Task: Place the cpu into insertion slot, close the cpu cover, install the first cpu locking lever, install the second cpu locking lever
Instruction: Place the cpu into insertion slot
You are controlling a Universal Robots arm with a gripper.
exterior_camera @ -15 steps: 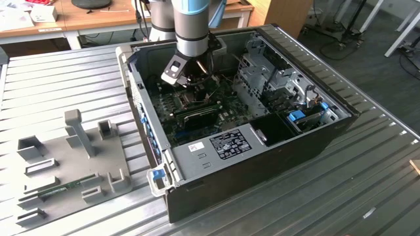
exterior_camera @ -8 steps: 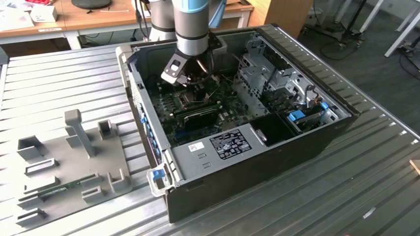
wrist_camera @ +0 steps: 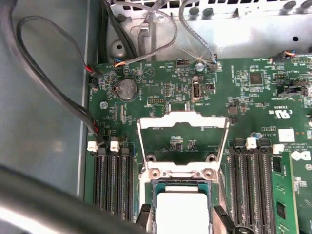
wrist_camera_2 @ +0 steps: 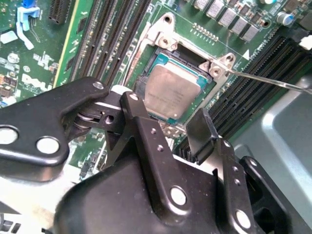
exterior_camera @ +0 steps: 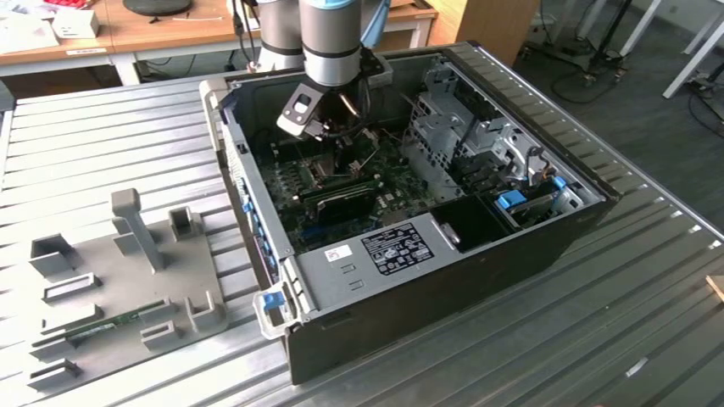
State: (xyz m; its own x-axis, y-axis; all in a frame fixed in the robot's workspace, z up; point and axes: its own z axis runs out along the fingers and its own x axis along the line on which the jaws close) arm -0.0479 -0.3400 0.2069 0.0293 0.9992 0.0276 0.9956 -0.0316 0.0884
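Note:
The cpu (wrist_camera_2: 173, 92), a flat square chip with a dull silver top, lies flat in the black-rimmed insertion slot (wrist_camera_2: 141, 82) on the green board; in the first wrist view the cpu (wrist_camera: 183, 214) sits just below the hinge. The cpu cover (wrist_camera: 183, 121), a thin silvery frame, stands raised behind the slot. My gripper (wrist_camera_2: 165, 114) hangs low over the chip and is open, with a black finger (wrist_camera: 144, 212) on each side and a small gap to the chip's edges. A thin wire locking lever (wrist_camera_2: 265, 80) sticks out sideways, unlatched. In the exterior view the gripper (exterior_camera: 339, 127) reaches down into the computer case.
Long black memory slots (wrist_camera: 114, 180) flank the socket on both sides. Cables (wrist_camera: 58, 92) run along the case wall beside the board. A metal drive cage (exterior_camera: 453, 127) rises at the exterior view's right. Outside the case, a grey fixture plate (exterior_camera: 125, 288) lies on the slatted table.

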